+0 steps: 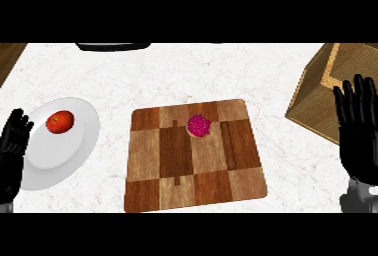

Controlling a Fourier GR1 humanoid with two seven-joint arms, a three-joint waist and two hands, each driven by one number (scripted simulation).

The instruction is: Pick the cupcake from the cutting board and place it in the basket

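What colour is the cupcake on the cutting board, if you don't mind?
The cupcake has a bright pink top, shown in the head view.

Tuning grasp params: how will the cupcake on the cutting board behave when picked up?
Cupcake looks small beside the cutting board, so probably light. Pink top looks like frosting, likely to smear if pressed. Round outline: may roll if tipped.

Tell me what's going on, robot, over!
Left hand and right hand open, resting at the edges. Cupcake on cutting board, untouched. Basket at far right; tomato on plate sits left, off that path.
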